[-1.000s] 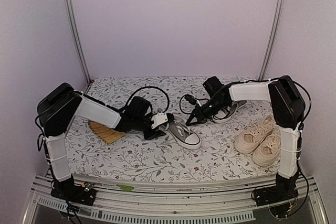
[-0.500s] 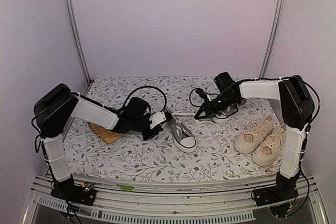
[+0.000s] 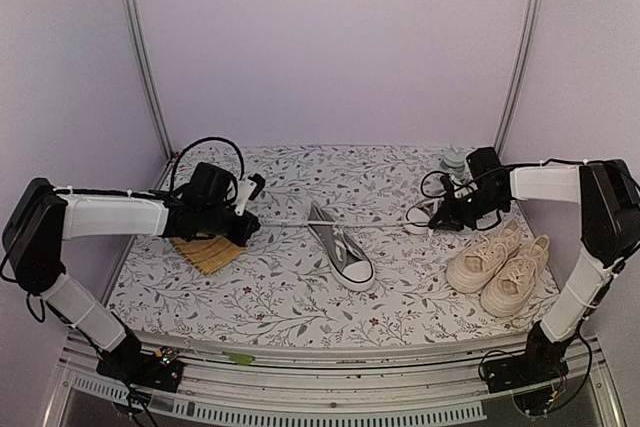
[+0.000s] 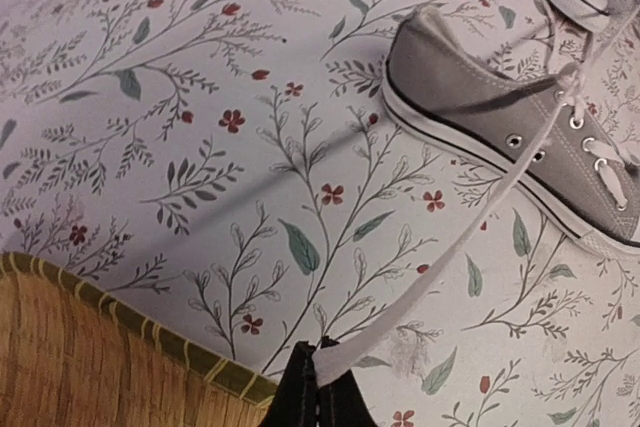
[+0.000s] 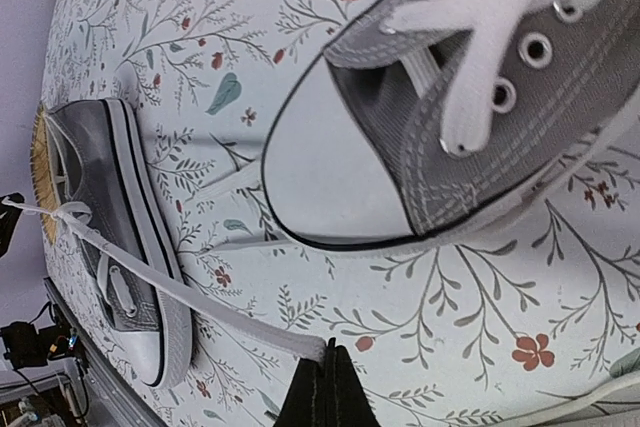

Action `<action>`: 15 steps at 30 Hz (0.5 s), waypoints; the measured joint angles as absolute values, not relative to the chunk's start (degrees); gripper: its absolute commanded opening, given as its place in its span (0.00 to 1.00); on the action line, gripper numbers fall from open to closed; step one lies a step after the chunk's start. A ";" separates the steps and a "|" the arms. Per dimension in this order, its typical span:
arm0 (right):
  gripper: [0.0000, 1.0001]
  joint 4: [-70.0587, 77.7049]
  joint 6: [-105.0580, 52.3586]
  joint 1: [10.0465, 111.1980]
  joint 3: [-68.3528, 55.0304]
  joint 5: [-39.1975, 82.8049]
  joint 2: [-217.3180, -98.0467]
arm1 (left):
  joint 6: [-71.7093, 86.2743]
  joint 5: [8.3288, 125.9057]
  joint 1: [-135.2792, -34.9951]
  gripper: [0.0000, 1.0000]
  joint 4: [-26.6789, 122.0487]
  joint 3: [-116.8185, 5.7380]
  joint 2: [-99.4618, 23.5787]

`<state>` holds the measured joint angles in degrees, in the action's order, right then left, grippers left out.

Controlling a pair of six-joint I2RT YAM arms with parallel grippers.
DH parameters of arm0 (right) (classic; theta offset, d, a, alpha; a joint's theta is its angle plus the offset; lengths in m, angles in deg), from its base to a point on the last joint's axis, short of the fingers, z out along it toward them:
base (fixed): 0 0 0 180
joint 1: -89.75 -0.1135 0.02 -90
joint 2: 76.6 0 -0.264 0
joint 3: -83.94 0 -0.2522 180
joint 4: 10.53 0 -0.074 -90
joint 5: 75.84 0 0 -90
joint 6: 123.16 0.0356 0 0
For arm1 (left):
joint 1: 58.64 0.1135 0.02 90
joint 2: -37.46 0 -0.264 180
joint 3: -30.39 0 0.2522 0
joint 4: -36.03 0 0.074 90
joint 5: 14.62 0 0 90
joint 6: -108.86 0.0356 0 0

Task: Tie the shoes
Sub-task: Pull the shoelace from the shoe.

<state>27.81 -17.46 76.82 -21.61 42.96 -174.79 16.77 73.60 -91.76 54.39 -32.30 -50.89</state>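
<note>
Between fingers [image 3: 248, 229] pinching its laces [image 4: 480, 217] lies grey sneaker [image 3: 342, 255].

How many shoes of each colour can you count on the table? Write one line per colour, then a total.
Grey sneakers: 2 (the second lies farther right)
Cream sneakers: 2 (side by side, the other nearer the edge)
Total: 4

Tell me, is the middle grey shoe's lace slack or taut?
Taut: the lace runs straight from the grey shoe to the left gripper and the right gripper.
</note>
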 measured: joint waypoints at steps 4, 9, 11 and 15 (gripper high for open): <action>0.01 26.80 -15.08 79.40 -25.78 42.19 -174.16 | 10.37 74.62 -87.89 0.00 59.64 -30.35 -47.59; 0.01 25.18 -13.15 81.94 -27.99 42.70 -174.05 | 7.75 74.36 -85.01 0.00 61.30 -30.20 -46.98; 0.01 23.96 -12.61 82.39 -28.43 43.48 -174.05 | 7.46 74.25 -84.44 0.00 61.58 -30.20 -47.20; 0.01 21.99 -11.73 83.97 -29.81 45.10 -174.05 | 7.51 73.86 -83.04 0.00 61.62 -30.20 -47.42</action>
<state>21.99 -11.73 83.97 -29.81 45.10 -174.05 7.51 73.86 -83.04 61.62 -30.20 -47.42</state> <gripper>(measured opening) 0.008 0.005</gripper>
